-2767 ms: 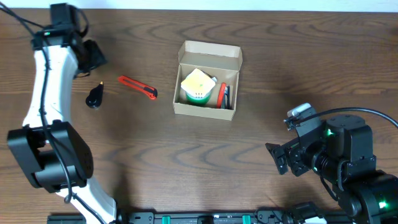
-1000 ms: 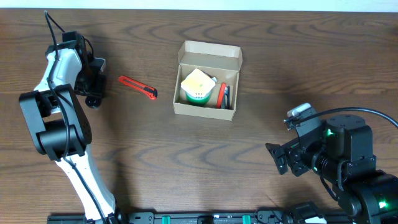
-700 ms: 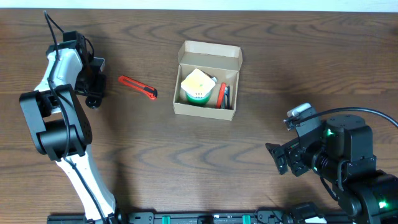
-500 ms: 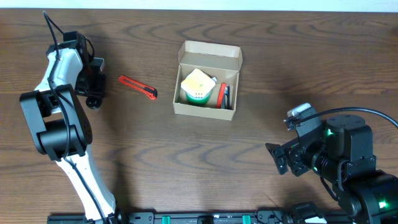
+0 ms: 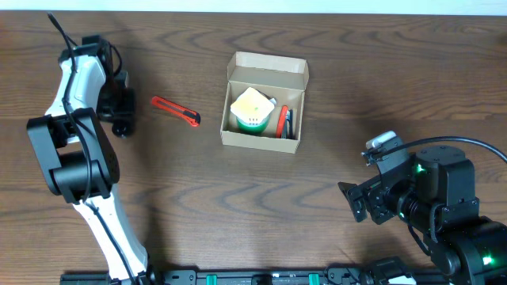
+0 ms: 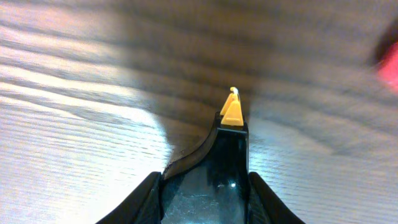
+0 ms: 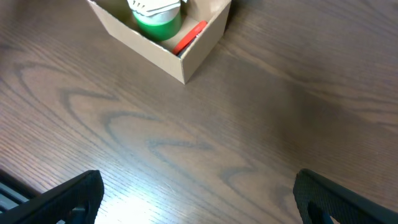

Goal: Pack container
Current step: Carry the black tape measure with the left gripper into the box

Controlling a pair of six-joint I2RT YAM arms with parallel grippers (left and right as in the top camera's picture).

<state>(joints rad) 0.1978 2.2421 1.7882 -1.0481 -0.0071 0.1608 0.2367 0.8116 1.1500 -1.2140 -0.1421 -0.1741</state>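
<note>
One tan container (image 5: pixel 265 141), flap lid up and mouth open, about mid-table. Already holds a green-and-white roll with a yellow top (image 5: pixel 252 109) and a red item (image 5: pixel 282 121) by its right-hand wall.

Just left of the container, apart from it: red utility knife (image 5: pixel 175 111), untouched.

Farther left of the container: left gripper (image 5: pixel 119 119), jaws wider a second ago, now narrowed and clamped on a black tool (image 6: pixel 230 162) with a yellow tip (image 6: pixel 233 111). Marks the grasp as most likely made. Leaves the carry to the container and the release inside as the probable next step. Cannot tell whether the tool is clear of the table yet.

Below and right of the container, well apart from it: right gripper (image 7: pixel 199 190), jaws spread wide, holding nothing, unmoved over the last seconds.

Around the container on every side: dark wood-grain table (image 5: pixel 238 206), with a patch of glare in the left wrist view. Beyond the container's far side: a pale strip along the table edge. Shows nothing more of the room.
</note>
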